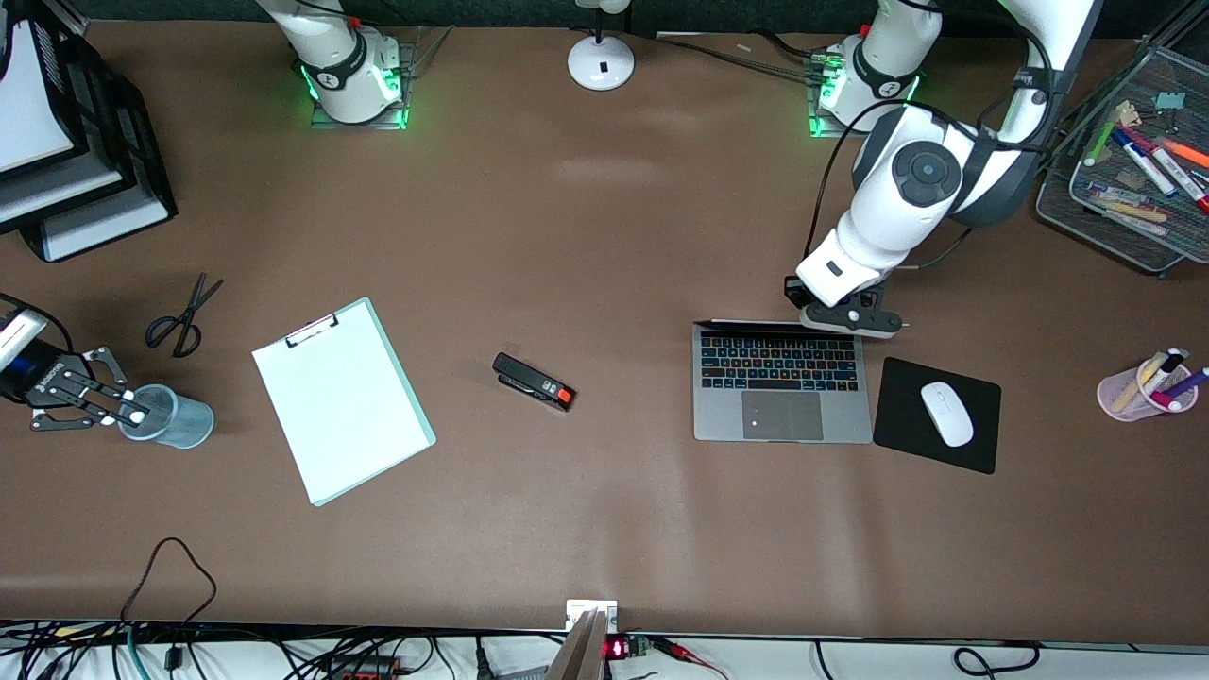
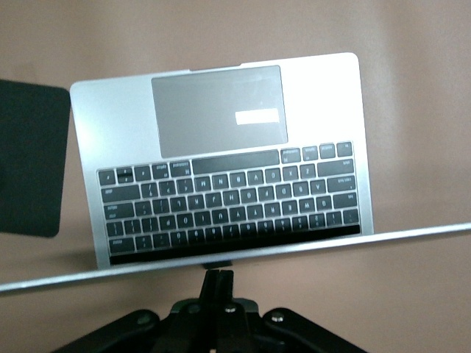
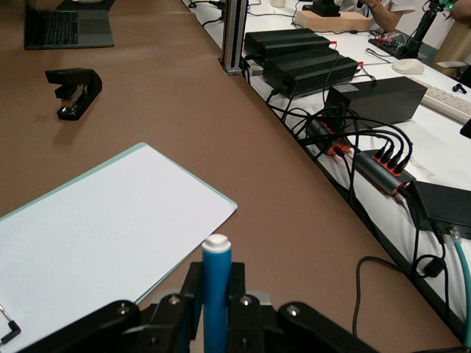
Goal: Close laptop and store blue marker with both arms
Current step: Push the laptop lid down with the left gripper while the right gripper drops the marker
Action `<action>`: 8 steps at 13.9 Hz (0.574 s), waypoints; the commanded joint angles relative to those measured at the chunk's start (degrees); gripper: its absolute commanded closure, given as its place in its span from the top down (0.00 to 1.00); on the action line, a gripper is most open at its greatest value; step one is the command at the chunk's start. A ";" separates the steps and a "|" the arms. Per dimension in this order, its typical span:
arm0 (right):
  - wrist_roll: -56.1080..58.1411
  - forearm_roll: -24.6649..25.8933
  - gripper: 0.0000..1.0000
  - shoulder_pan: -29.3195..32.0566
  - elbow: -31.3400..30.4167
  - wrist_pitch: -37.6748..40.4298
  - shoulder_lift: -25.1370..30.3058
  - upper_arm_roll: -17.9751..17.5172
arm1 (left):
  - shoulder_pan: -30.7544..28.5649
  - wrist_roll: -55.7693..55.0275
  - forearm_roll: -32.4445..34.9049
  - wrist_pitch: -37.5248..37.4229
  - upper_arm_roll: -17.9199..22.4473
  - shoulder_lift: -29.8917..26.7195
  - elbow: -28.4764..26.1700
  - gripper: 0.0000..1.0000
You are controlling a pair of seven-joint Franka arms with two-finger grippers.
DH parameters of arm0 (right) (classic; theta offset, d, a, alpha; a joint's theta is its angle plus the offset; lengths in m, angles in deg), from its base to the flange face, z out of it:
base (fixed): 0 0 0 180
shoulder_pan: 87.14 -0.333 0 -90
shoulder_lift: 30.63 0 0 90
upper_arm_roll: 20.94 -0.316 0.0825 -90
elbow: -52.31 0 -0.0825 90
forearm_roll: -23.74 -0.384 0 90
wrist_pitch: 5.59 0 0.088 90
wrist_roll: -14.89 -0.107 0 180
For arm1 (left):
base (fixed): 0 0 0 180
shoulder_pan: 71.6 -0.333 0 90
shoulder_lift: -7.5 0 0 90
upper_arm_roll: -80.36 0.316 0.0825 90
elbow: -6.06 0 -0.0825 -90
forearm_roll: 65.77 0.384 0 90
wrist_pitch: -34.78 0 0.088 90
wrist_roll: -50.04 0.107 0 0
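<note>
The clipboard (image 1: 342,400) with its white sheet is lying nearest the front camera, tilted on the brown table (image 1: 604,529), toward the right arm's end. Off to its left, the right gripper (image 1: 129,413) is reaching in high from the table's end, its arm stretching nearly level, and its fingers are sitting over the rim of a grey-blue cup (image 1: 170,416). Its jaws are clamping the blue marker (image 3: 216,294), which is standing between them with its whitish end pointing away from the wrist, toward the clipboard in the right wrist view. A pair of scissors (image 1: 182,317) is lying near this gripper, farther from the front camera. The left arm is bending down from its base, elbow high, wrist angling down to the laptop (image 1: 780,382). The left gripper (image 1: 855,319) is pressing its fully closed fingertips (image 2: 218,281) against the upper edge of the raised lid, holding nothing; the lid is standing open, with the lit keyboard and trackpad stretching out past the fingers. A black stapler (image 1: 534,382) is lying between the clipboard and the laptop. Beside the laptop, just under the left gripper's wrist, a white mouse (image 1: 946,413) is resting on a black mouse pad (image 1: 907,444).
</note>
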 commanded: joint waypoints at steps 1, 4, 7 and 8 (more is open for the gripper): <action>2.58 -2.87 0.01 1.93 2.02 2.34 -2.49 -0.87 | -0.31 -0.28 2.49 5.32 1.41 4.75 2.76 0.00; 4.26 -4.11 0.31 2.89 2.64 4.02 -3.38 -0.70 | -0.31 0.07 2.67 5.60 1.60 7.74 6.71 0.00; 3.12 -3.76 1.00 3.34 2.90 4.11 -3.12 -0.52 | -0.22 -0.02 5.02 5.60 1.77 11.33 10.83 0.00; 3.03 -3.67 1.00 3.07 2.90 3.59 -2.94 -0.43 | -0.14 -0.19 5.82 5.60 1.86 12.65 11.90 0.00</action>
